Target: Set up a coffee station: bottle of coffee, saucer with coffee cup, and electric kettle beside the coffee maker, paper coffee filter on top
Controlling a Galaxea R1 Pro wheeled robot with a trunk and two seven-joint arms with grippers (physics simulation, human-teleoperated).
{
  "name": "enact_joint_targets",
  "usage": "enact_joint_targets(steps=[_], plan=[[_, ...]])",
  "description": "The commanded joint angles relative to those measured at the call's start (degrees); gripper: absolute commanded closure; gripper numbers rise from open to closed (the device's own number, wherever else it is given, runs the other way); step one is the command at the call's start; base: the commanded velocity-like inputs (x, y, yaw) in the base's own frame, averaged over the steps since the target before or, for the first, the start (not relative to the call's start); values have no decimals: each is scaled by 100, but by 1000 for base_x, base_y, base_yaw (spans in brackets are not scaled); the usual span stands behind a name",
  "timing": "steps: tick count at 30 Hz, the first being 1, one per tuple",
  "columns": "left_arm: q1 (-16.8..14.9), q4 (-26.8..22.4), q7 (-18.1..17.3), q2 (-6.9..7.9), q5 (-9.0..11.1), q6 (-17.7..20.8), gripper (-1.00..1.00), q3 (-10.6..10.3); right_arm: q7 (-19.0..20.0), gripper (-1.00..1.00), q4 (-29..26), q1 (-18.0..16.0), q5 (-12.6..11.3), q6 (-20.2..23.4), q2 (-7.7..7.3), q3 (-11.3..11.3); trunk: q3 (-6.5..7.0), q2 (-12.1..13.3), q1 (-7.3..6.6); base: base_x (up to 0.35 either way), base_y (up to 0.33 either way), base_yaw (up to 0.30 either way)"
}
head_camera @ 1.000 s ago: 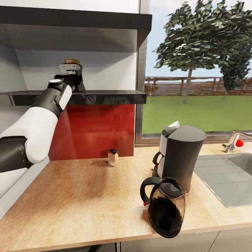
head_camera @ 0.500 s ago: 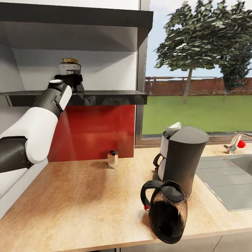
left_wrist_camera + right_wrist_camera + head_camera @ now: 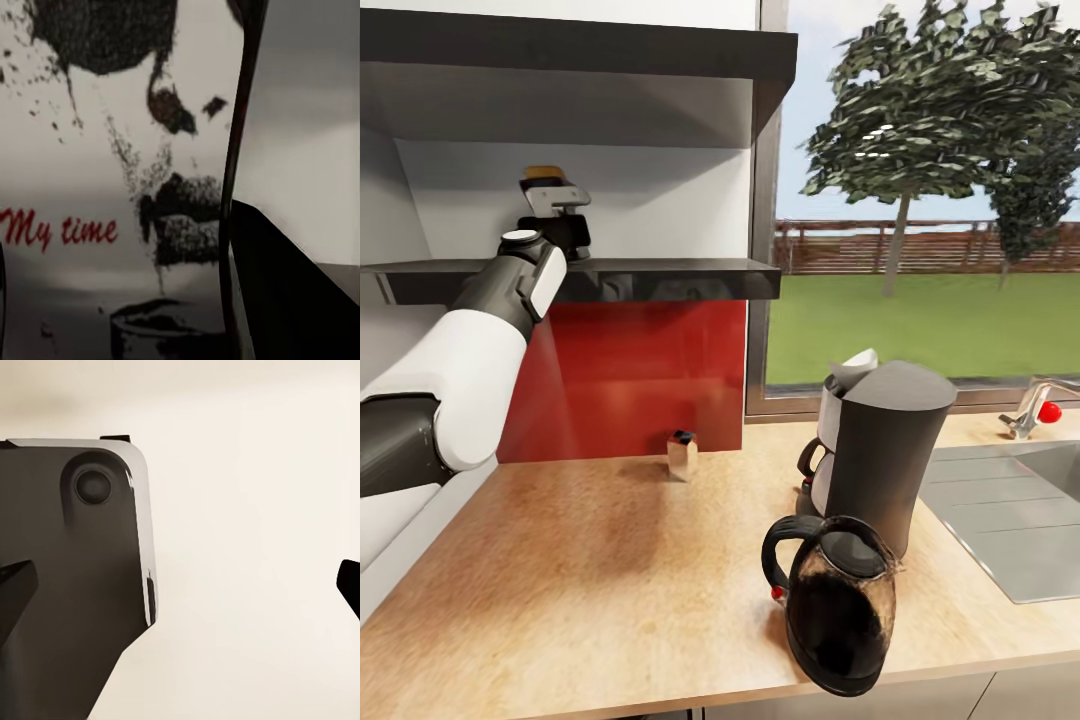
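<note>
wooden countertop (image 3: 590, 560) | dark shelf (image 3: 660, 275) | red backsplash (image 3: 640, 370) | window (image 3: 930, 200)

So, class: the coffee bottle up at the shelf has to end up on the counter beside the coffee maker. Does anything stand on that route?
Nothing visible blocks it. The bottle of coffee is at the shelf in the left gripper. Bare countertop lies left of the coffee maker; a small shaker and kettle stand aside.

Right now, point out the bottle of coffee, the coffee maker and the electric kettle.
bottle of coffee (image 3: 546, 186): head view, upper body under the gold lid, on the shelf.
coffee maker (image 3: 880, 450): head view, dark front housing.
electric kettle (image 3: 838, 605): head view, dark glass belly.
</note>
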Motion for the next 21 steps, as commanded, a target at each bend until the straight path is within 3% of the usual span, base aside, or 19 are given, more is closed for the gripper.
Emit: enact_joint_targets(steps=[1, 17, 21], plan=[[121, 28, 8, -7, 10, 41, 100, -10, -3, -100, 4, -2, -48, -21, 0, 18, -4, 0, 3, 0, 0, 0], [115, 22, 32, -60, -6, 62, 100, -23, -3, -100, -1, -2, -48, -24, 0, 18, -4, 0, 3, -1, 0, 0], [112, 10, 38, -73, -21, 67, 100, -23, -3, -100, -2, -2, -48, -22, 0, 18, -4, 0, 3, -159, -97, 0]])
